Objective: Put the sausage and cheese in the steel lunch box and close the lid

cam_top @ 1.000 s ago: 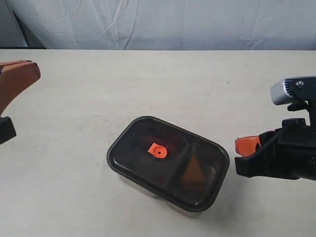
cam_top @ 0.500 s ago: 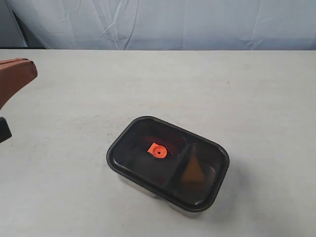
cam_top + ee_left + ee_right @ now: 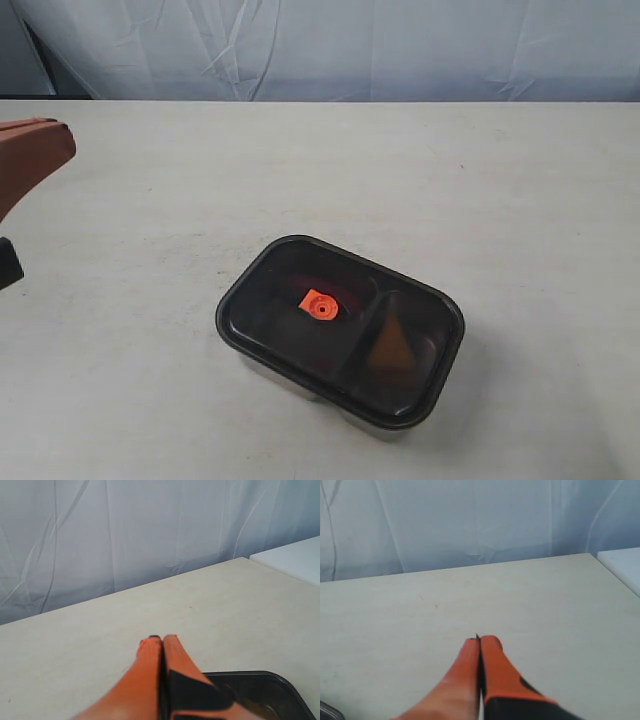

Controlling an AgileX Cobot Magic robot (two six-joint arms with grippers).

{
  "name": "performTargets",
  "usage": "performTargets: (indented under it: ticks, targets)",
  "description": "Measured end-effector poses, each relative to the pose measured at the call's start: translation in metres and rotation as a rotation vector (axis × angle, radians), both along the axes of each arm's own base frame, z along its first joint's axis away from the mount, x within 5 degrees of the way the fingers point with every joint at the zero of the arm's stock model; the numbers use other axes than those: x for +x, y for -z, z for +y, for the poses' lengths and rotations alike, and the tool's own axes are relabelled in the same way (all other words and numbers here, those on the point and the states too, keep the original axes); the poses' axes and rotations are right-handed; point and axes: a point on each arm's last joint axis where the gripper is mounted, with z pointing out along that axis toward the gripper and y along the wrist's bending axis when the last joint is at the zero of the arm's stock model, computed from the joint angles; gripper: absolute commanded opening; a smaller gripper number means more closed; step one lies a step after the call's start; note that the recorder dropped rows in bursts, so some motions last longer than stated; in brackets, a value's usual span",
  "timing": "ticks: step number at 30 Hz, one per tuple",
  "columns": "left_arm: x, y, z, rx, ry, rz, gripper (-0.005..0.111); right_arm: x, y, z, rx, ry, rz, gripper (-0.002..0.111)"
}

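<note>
The lid [image 3: 340,325] sits on the steel lunch box [image 3: 287,376] on the table [image 3: 150,200], the cheese [image 3: 390,345] and seemingly the sausage [image 3: 315,280] dim beneath it, so closing looks done; the left gripper [image 3: 163,642] and right gripper [image 3: 480,642], pressed together and empty, need only park clear.

One lunch box [image 3: 287,380], one lid [image 3: 300,330], seemingly one cheese [image 3: 390,347].
</note>
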Motion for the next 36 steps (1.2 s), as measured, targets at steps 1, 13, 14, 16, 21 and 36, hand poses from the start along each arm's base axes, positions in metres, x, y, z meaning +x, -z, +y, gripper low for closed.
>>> performTargets:
  ticks: [1, 13, 14, 16, 21, 36]
  targets:
    - [0.000, 0.000, 0.000, 0.000, 0.000, 0.000, 0.000, -0.002, 0.004, -0.001, 0.005, 0.016, -0.003, -0.001]
    - [0.000, 0.000, 0.000, 0.000, 0.000, 0.000, 0.000, -0.006, 0.041, -0.008, 0.008, 0.089, -0.006, -0.001]
    - [0.000, 0.000, 0.000, 0.000, 0.000, 0.000, 0.000, -0.005, 0.044, -0.008, 0.009, 0.089, 0.003, -0.001]
    - [0.000, 0.000, 0.000, 0.000, 0.000, 0.000, 0.000, -0.004, 0.049, -0.008, 0.009, 0.089, 0.012, -0.001]
    - [0.000, 0.000, 0.000, 0.000, 0.000, 0.000, 0.000, -0.003, 0.059, -0.008, 0.006, 0.090, 0.027, -0.001]
    - [0.000, 0.000, 0.000, 0.002, 0.000, -0.001, 0.000, 0.000, 0.073, -0.006, 0.047, 0.085, 0.034, -0.001]
